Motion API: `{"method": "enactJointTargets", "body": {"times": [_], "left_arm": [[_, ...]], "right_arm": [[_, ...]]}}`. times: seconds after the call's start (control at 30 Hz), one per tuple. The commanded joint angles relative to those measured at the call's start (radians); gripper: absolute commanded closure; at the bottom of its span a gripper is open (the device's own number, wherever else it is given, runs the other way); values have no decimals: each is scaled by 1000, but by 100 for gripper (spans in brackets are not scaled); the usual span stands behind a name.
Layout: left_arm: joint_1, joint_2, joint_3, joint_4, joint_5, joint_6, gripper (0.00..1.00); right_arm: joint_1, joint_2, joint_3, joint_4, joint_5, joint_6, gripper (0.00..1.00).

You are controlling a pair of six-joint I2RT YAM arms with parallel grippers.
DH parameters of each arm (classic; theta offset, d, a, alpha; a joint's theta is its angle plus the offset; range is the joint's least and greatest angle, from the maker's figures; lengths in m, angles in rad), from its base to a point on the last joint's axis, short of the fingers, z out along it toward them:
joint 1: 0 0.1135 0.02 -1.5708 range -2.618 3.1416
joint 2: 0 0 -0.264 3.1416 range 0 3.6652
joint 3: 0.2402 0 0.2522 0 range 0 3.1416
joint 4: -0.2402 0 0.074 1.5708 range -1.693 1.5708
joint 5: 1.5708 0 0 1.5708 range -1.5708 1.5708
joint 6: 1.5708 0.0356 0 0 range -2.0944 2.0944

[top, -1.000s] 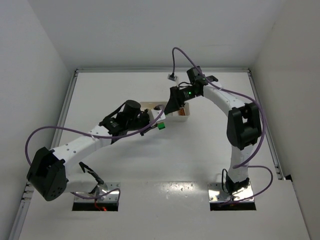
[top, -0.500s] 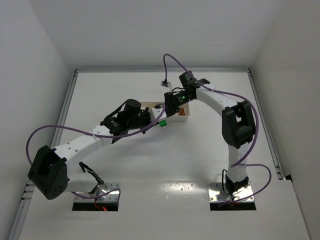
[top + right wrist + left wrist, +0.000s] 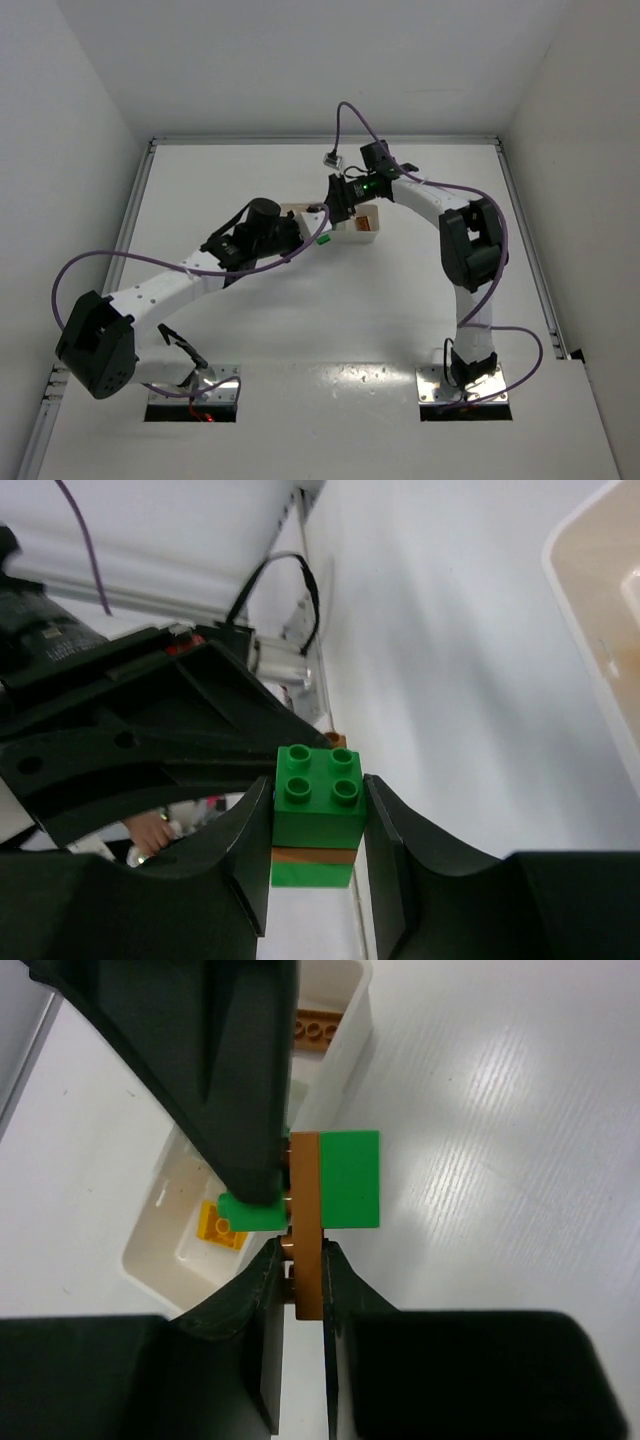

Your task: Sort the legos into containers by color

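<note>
Left wrist: you are gripping one lego stack (image 3: pixel 350 1180).
Your left gripper (image 3: pixel 305 1260) is clamping its brown plate (image 3: pixel 305 1185), right gripper (image 3: pixel 318 792) pinching its green brick (image 3: pixel 320 808), beside the white tray (image 3: pixel 345 1045), toward the table's (image 3: pixel 400 300) far edge.

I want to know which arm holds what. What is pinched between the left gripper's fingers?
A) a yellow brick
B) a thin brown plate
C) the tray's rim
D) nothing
B: the left gripper is shut on the thin brown plate; the right gripper clamps the green brick stuck to it, and the yellow brick lies in the tray.
</note>
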Motion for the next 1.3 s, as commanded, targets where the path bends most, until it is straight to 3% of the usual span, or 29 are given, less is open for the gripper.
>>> {"method": "enactJointTargets", "body": {"times": [0.0,0.13,0.3,0.37,0.43,0.47,0.57,0.73,0.97,1.07,1.13,1.27], "left_arm": [[-62,5,-32,21,70,-21,100],[-84,-4,-42,21,70,-41,100],[-84,-4,-42,21,56,-60,100],[-72,-13,-42,21,56,-69,100],[-47,-22,-33,21,56,-84,100],[-17,-23,-22,21,56,-121,100],[97,-23,6,30,163,-248,100],[241,19,49,61,265,-448,100],[315,69,104,81,274,-535,100],[339,88,113,81,283,-535,100],[352,100,113,81,283,-545,100],[382,119,122,81,306,-564,100]], "right_arm": [[-2,26,16,385,-106,315,94],[-11,62,25,477,-97,430,95],[-20,71,28,477,-63,429,97],[-49,71,8,436,-22,365,97],[-69,71,17,257,34,250,97],[-69,82,58,175,121,87,97],[-82,82,147,-54,368,-170,97],[-62,82,183,-71,657,-235,97],[-28,111,204,-91,751,-301,99],[-5,120,204,-103,774,-321,87],[-5,120,204,-103,774,-322,69],[-5,120,194,-103,774,-322,49]]}}
